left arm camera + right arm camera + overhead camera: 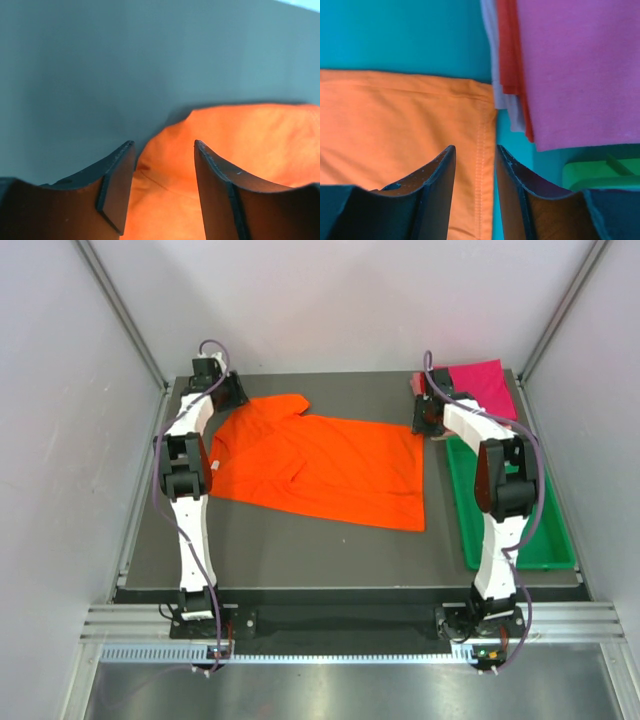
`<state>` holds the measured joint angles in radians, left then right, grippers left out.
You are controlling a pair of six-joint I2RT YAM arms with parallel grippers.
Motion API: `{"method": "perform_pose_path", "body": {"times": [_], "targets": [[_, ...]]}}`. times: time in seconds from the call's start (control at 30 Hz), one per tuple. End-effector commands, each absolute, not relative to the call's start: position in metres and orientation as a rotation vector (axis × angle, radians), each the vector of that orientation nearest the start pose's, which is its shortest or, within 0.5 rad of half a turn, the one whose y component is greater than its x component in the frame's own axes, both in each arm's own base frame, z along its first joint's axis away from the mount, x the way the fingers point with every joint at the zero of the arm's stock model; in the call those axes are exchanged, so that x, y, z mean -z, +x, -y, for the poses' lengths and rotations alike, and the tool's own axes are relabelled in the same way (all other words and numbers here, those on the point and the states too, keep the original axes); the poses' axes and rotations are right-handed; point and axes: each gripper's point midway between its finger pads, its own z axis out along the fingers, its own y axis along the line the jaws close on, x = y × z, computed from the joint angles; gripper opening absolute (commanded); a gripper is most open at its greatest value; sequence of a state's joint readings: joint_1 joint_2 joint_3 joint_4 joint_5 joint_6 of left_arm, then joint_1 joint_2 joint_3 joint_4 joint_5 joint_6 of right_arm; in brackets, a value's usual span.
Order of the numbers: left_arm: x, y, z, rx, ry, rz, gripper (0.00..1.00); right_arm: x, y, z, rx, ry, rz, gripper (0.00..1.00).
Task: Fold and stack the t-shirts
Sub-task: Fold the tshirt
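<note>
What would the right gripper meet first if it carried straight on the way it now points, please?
Most likely the hemmed edge of the orange t-shirt, lying on the table just beyond the parted fingers of the right gripper. Depth is unclear, but nothing else shows in between.

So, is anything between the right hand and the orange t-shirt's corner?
Nothing visible. The right hand is open above the hemmed corner of the orange t-shirt; the folded magenta t-shirt and green tray lie to one side.

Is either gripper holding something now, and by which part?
Nothing seems held. The left gripper stands open over the orange t-shirt at its far left edge, the right gripper at its hem corner; the cloth lies flat.
</note>
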<state>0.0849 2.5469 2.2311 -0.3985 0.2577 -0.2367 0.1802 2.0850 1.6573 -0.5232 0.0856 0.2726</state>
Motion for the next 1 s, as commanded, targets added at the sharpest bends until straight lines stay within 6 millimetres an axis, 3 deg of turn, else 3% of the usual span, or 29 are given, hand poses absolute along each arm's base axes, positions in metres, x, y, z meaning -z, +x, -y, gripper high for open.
{"method": "perform_pose_path", "body": {"times": [0.0,0.1,0.23,0.43,0.6,0.87,0.9,0.97], "targets": [[-0.089,0.669,-0.012,0.328,-0.208,-2.143,0.56,-0.088,0.520,-0.075,-0.003,0.235,-2.433,0.38],[-0.095,0.676,-0.007,0.360,-0.195,-2.101,0.57,-0.083,0.522,-0.070,0.028,0.257,-2.434,0.38],[-0.082,0.681,0.004,0.449,-0.185,-2.100,0.57,-0.074,0.520,-0.062,0.079,0.318,-2.433,0.38],[-0.063,0.679,0.015,0.537,-0.193,-2.117,0.55,-0.065,0.525,-0.070,0.027,0.376,-2.435,0.39],[-0.060,0.680,0.027,0.619,-0.171,-2.102,0.49,-0.053,0.528,-0.073,0.011,0.428,-2.435,0.36],[-0.074,0.684,0.030,0.649,-0.140,-2.056,0.12,-0.045,0.537,-0.076,-0.001,0.461,-2.404,0.35],[-0.078,0.685,0.031,0.652,-0.136,-2.046,0.00,-0.046,0.539,-0.075,0.004,0.464,-2.397,0.35],[-0.084,0.686,0.031,0.661,-0.127,-2.031,0.00,-0.044,0.541,-0.076,0.009,0.463,-2.390,0.36]]}}
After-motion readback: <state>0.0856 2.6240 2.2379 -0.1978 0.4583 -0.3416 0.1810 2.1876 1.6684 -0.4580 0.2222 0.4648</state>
